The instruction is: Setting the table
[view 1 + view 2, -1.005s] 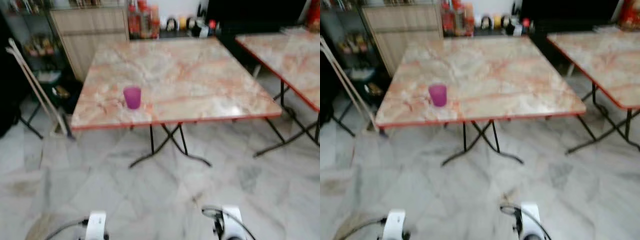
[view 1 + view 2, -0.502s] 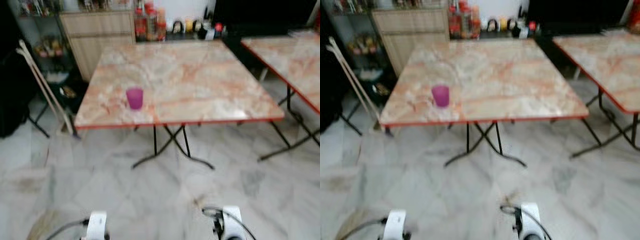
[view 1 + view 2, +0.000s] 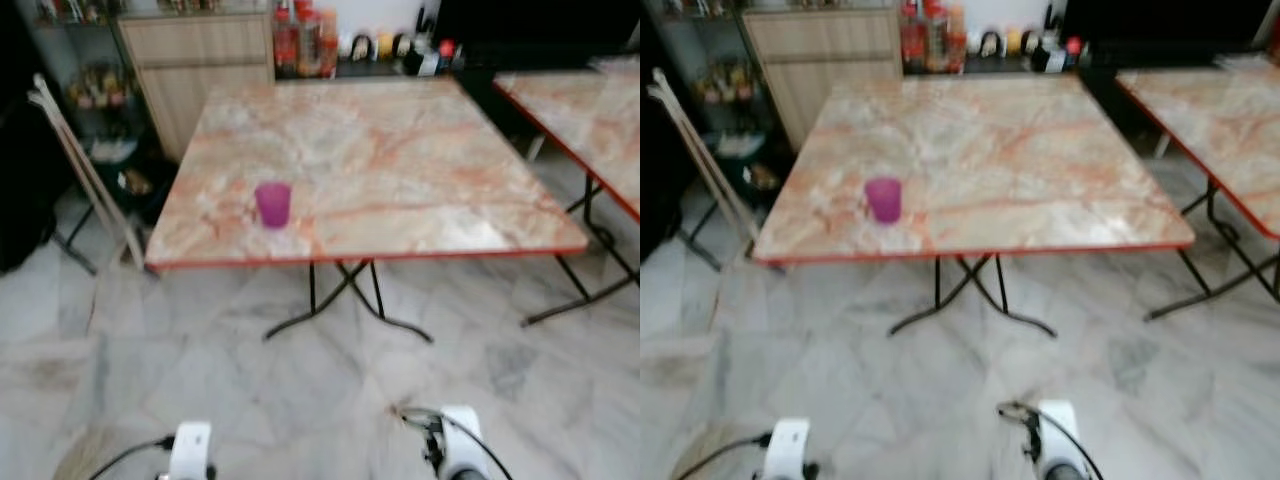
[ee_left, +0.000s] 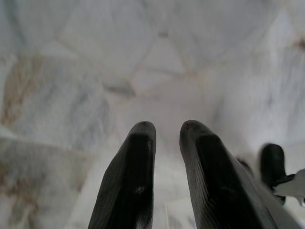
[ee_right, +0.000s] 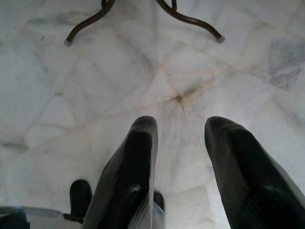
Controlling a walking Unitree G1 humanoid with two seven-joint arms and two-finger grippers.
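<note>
There's our purple cup (image 3: 272,204), upright on the marble-patterned table (image 3: 400,160), close to the near edge and toward the near left corner, with nothing touching it. We'd judge it light, stiff plastic with smooth sides, so likely a bit slippery and easy to tip with a nudge. The safest hold looks like a side pinch around the middle of its wall, fingers on opposite sides, rather than the rim.

We're standing off from the table, both arms hanging low over the floor. The left gripper (image 4: 167,138) points down at the tiles with its fingers (image 4: 136,167) close together, only a narrow gap, holding nothing. The right gripper (image 5: 178,143) has its fingers (image 5: 131,162) spread a little wider, also holding nothing, and beyond it we see the curved black feet of the table's legs (image 5: 190,20).

The tabletop is glossy, pink-veined with a red edge, on folding black legs (image 3: 340,295). A second table (image 3: 590,130) of the same kind stands to the right, a gap between them. Beyond the far edge, a wooden cabinet (image 3: 200,60) and a row of bottles and jars (image 3: 305,30); to the left, pale poles (image 3: 85,170) lean in a dim corner. The floor (image 3: 300,400) is polished grey-white marble, probably slick underfoot.
</note>
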